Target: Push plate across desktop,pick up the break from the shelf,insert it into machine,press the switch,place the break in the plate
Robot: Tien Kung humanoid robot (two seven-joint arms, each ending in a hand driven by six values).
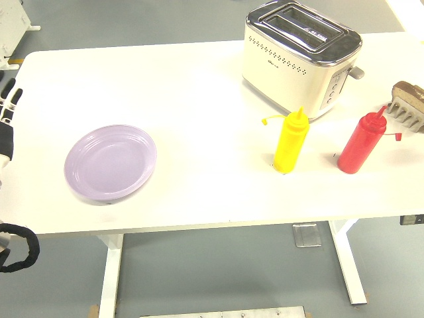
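Plate (110,163) lies on the tabletop (199,86) just right of the left hand (8,106), whose fingers (14,98) are extended, holding nothing.

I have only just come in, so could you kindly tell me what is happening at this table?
Nothing is being handled at the moment. The robot's left hand sits at the table's left edge, fingers extended, short of the purple plate, which lies empty on the white table. The toaster stands at the far right with both slots empty. A yellow squeeze bottle and a red squeeze bottle stand in front of it. The bread rack is at the right edge. The right hand is out of view.
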